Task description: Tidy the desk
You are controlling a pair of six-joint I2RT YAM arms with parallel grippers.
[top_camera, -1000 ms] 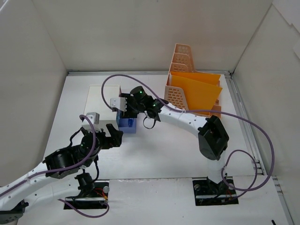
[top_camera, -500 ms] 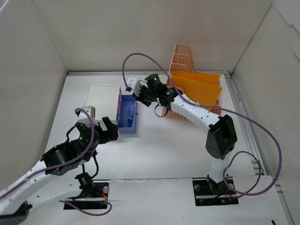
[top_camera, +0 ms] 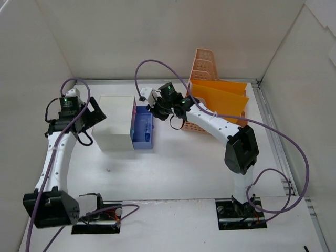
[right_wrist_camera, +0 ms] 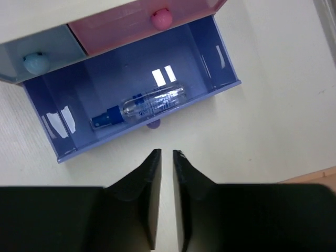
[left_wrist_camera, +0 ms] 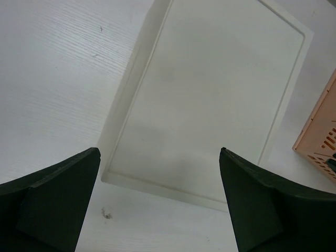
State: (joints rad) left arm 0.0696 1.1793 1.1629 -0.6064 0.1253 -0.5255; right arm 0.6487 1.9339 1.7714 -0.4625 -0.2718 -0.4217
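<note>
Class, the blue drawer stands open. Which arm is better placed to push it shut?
Right. The right fingers hang just in front of the open blue drawer; the left fingers hover over the white drawer unit, on its opposite side.

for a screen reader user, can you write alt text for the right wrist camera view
A small spray bottle lies on its side in an open blue drawer, next to a pink drawer front. At the bottom of the picture the right hand hovers slightly open, holding nothing.
</note>
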